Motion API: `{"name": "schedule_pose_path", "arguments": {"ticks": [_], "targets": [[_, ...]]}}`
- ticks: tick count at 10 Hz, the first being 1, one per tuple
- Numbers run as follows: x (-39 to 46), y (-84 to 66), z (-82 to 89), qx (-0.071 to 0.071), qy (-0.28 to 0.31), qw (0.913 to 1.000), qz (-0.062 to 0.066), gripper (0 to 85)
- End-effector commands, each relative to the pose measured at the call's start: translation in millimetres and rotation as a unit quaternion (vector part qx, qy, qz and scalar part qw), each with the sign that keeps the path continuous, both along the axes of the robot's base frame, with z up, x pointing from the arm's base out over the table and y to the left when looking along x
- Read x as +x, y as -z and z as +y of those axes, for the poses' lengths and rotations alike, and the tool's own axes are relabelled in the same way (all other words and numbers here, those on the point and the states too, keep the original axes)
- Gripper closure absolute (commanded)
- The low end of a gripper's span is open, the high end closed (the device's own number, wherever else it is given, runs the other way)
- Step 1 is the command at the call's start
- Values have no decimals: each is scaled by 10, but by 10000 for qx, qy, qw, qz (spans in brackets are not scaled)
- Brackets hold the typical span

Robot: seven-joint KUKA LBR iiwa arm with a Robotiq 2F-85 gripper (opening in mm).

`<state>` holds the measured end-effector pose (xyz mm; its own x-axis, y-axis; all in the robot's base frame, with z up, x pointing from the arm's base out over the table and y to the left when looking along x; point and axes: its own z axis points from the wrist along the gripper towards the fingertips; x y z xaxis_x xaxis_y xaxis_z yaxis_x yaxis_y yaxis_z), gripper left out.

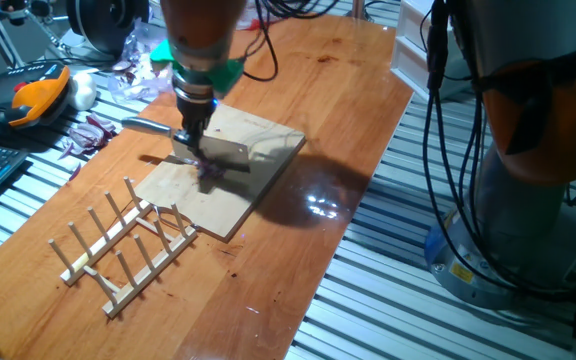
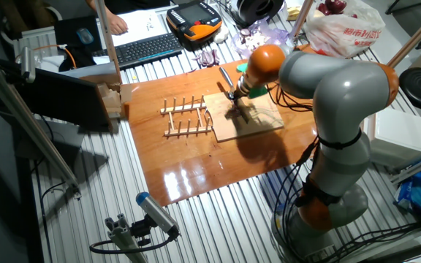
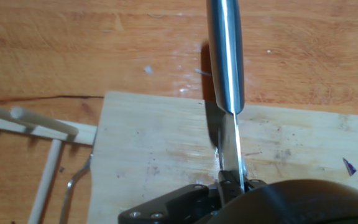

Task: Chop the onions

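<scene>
A reddish-brown wooden table (image 1: 348, 120) carries a pale wooden board (image 1: 253, 175) near its middle. A wooden peg rack (image 1: 128, 245) lies just beside the board, and a knife (image 1: 148, 126) is held in my gripper.

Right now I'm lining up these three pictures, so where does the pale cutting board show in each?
One fixed view: the cutting board lies centre, right of the wooden peg rack.
The other fixed view: the board sits right of centre, under the arm, right of the rack.
Hand view: the board fills the lower half; rack pegs at left.
Shared landmark: the rack.
</scene>
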<state>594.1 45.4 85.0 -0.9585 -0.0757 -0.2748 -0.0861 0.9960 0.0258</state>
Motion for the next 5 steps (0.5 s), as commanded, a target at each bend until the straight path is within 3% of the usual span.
{"name": "schedule_pose_path", "arguments": {"ticks": [1, 5], "targets": [[-19, 33, -3, 5, 2, 10000, -44, 850], [-34, 126, 1, 10, 23, 9998, -174, 850]]}}
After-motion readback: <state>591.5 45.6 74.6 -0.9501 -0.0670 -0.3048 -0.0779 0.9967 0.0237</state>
